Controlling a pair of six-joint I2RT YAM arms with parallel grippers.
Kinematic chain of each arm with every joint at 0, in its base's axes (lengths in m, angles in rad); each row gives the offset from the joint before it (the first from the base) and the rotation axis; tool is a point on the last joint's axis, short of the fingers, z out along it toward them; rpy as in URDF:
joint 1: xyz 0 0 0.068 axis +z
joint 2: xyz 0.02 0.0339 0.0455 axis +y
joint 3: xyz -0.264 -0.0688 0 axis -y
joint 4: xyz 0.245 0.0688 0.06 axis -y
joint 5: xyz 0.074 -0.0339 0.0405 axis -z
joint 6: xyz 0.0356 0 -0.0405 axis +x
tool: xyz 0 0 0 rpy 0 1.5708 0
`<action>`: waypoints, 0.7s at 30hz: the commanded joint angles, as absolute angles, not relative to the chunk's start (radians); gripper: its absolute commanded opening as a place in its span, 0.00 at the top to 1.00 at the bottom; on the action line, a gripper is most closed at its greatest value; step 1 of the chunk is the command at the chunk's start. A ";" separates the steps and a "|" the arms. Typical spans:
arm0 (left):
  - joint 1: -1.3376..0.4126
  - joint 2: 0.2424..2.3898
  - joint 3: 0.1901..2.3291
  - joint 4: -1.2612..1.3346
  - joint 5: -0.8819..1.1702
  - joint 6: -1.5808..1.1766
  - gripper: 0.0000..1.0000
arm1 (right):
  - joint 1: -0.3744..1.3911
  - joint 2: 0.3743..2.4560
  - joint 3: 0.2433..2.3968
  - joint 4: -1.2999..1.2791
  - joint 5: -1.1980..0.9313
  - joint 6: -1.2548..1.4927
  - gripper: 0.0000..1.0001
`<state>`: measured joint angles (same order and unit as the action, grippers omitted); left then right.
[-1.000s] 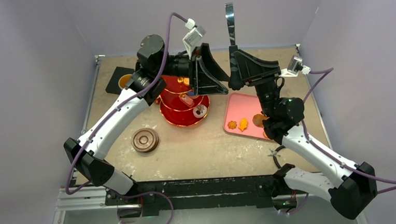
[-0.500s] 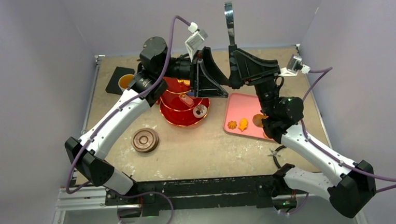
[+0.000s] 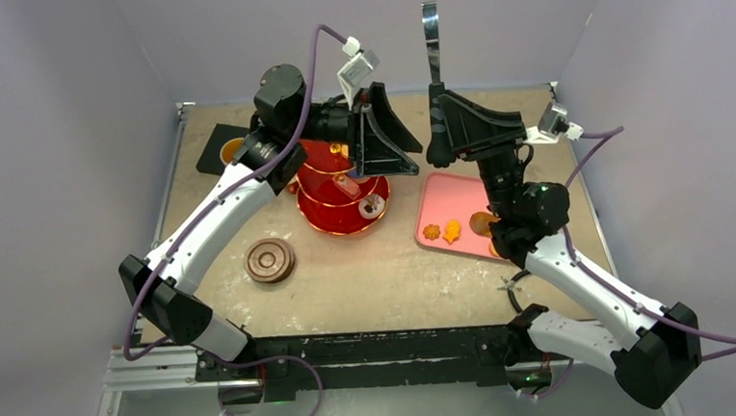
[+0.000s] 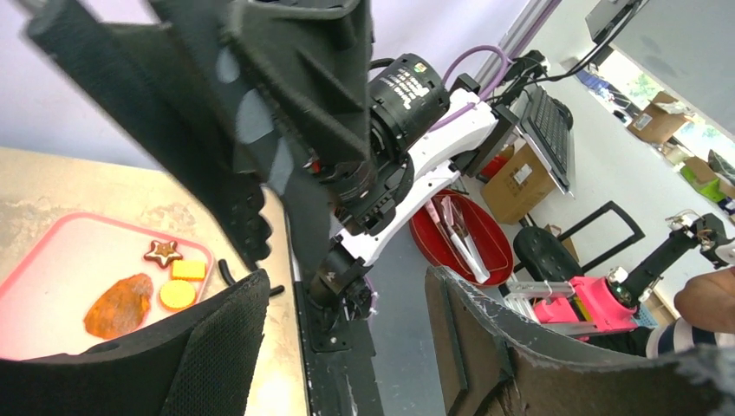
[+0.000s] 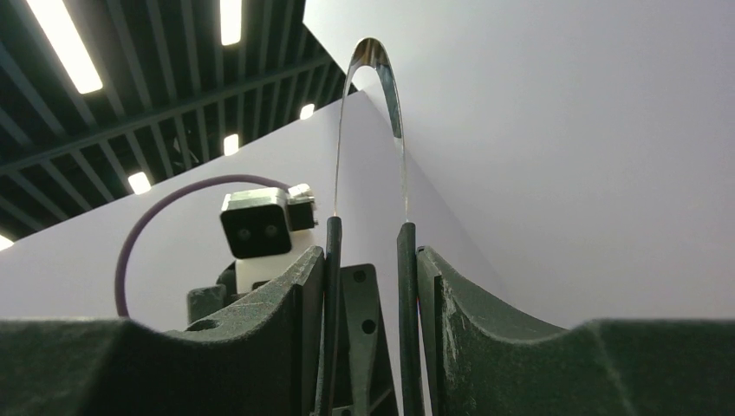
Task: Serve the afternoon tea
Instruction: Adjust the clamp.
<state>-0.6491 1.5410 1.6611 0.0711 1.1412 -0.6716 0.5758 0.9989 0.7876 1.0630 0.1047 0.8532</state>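
Note:
The red three-tier stand [image 3: 331, 215] with gold rims stands at the table's middle, with small pastries [image 3: 372, 205] on its tiers. More pastries [image 3: 452, 230] lie on the pink tray [image 3: 440, 192], which also shows in the left wrist view [image 4: 52, 251]. Brown saucers [image 3: 271, 260] sit stacked at the front left. A mug of amber tea [image 3: 232, 151] is at the back left, half hidden by my left arm. My left gripper [image 3: 404, 148] [image 4: 347, 338] is open and empty, raised above the stand. My right gripper [image 3: 435, 138] [image 5: 368, 277] is shut on the tongs [image 5: 373, 104], held upright. The copper cup is out of view.
The mug stands on a black mat [image 3: 211, 148]. A small black object [image 3: 514, 291] lies at the front right near my right arm's base. The two grippers face each other closely above the table's back middle. Walls enclose the table on three sides.
My right gripper has shifted slightly to the right with the tongs. My left gripper has only wavered a little in place.

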 commanded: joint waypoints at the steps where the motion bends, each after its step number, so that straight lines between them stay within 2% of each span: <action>1: -0.673 1.538 1.674 0.121 1.137 -0.686 0.35 | 0.578 1.024 0.839 1.134 0.081 0.869 0.56; 15: -0.685 1.563 1.658 0.153 1.121 -0.695 0.37 | 0.586 1.072 0.850 1.205 0.075 0.918 0.57; 21: -0.684 1.584 1.672 0.161 1.115 -0.701 0.44 | 0.621 1.107 0.851 1.242 0.086 0.916 0.57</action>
<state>-0.6815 1.5723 1.6566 0.1165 1.1240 -0.6888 0.5972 1.0946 0.8097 1.1645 0.0860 0.9089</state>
